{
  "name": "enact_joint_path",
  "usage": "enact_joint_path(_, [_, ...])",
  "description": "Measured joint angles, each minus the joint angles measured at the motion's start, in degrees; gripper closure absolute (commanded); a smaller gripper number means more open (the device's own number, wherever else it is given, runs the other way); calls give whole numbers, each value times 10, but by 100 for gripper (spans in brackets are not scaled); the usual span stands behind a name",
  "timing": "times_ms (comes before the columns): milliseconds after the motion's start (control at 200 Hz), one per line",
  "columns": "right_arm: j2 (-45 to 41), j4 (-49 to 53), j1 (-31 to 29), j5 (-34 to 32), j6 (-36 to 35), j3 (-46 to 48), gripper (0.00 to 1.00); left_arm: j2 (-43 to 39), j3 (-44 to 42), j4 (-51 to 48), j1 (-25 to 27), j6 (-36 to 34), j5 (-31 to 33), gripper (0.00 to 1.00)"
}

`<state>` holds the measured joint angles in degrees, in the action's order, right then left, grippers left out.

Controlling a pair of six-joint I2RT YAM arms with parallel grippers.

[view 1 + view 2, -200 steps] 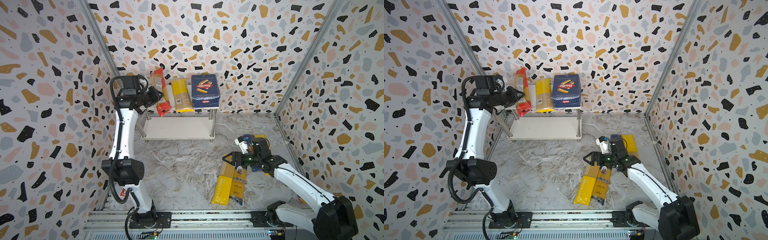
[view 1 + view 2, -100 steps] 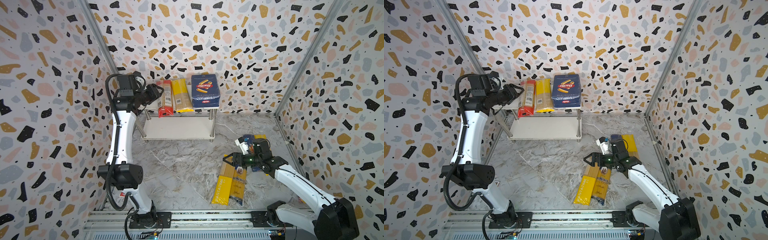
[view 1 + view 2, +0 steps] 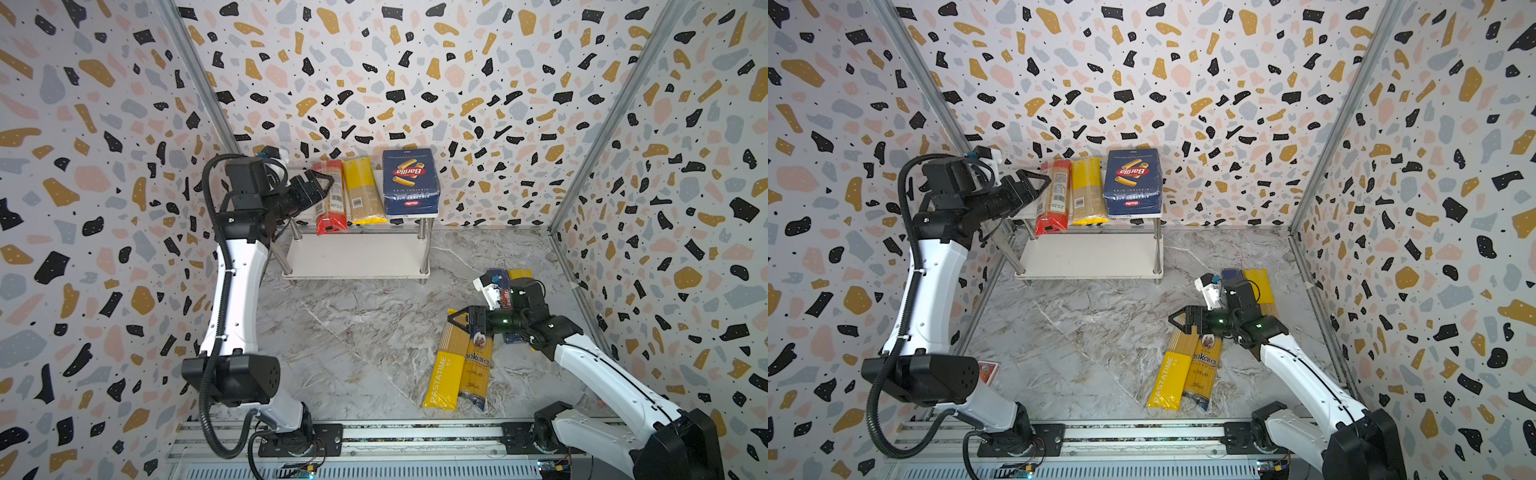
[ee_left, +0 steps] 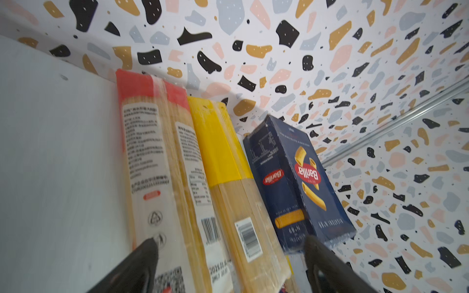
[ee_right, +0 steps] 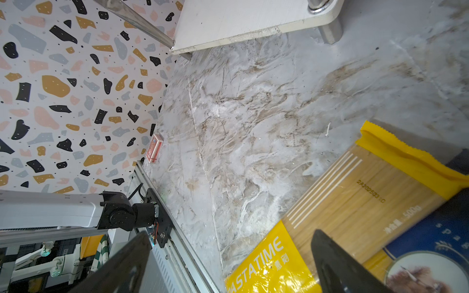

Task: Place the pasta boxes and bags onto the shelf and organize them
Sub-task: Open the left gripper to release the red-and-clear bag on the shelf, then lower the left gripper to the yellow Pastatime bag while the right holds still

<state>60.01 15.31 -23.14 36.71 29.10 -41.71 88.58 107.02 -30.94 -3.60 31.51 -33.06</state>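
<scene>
A grey marble tabletop [image 3: 353, 332] is seen, closed in by speckled walls. A shelf [image 3: 357, 257] with two white boards is set on it at the back wall.

Three things are laid close together on the top board. A wide dark blue Barilla box [image 3: 409, 183] is placed on the right. A yellow-ended bag [image 3: 362, 191] is placed in the middle, and a red-ended bag [image 3: 330, 199] on the left (its red end is pushed out past the board's front edge).

On the right of the tabletop, a PASTATIME bag [image 3: 444, 365] and an ankara bag [image 3: 476, 365] are laid side by side, touching. Behind them a narrow Barilla box [image 3: 508, 297] and another yellow bag [image 3: 1256, 282] are partly hidden by the right arm.

The left gripper [image 3: 322, 187] is held at the left end of the top board. Its jaws are spread wide. In the left wrist view the near ends of the two shelf bags are seen between them, and nothing is gripped.

The right gripper [image 3: 461, 320] is held low over the far ends of the two tabletop bags. Its jaws are spread wide too, with nothing gripped.

A small red box [image 3: 987, 371] is seen by the left wall.
</scene>
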Motion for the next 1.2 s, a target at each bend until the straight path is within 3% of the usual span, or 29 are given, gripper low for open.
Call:
enact_joint_path(170, [-34,34,0,-16,-6,0,1,-112,-134,57,0,17,-23,0])
enact_joint_path(536, [-128,108,0,-55,-7,0,1,-304,-318,81,0,22,-34,1])
enact_joint_path(856, [-195,151,0,-104,16,28,1,-408,-455,87,13,31,-35,1])
enact_joint_path(1056, [-201,169,0,-136,22,30,1,-450,-531,86,66,39,-17,1])
enact_joint_path(1196, [-194,169,0,-146,24,30,1,-450,-568,92,139,42,26,1])
